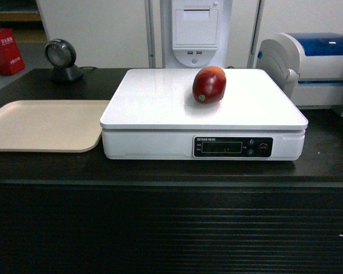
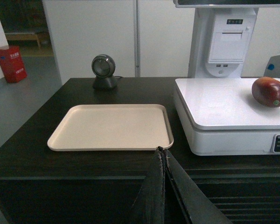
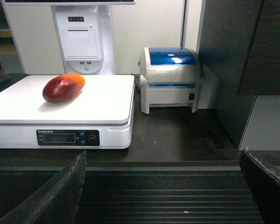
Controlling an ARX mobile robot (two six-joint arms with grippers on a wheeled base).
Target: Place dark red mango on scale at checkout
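The dark red mango [image 1: 209, 84] lies on the broad white platform of the scale [image 1: 154, 105], toward its back right, orange patch on top. The scale stands on the black-topped checkout [image 1: 171, 171]. Neither gripper shows in the head view. In the left wrist view the mango [image 2: 269, 91] rests on the scale [image 2: 219, 102] at the right; my left gripper [image 2: 162, 150] is shut and empty, low in front of the counter edge. In the right wrist view the mango [image 3: 63, 87] sits on the scale [image 3: 102, 100]; my right gripper [image 3: 163, 161] stands wide open, empty, before the ribbed counter front.
A flat beige tray [image 1: 43, 125] lies left of the scale. A round black scanner [image 1: 62, 59] stands at the back left. A white-and-blue printer [image 1: 311, 65] sits at the right, and a white receipt terminal [image 1: 196, 31] behind the scale. A red box [image 1: 7, 51] stands far left.
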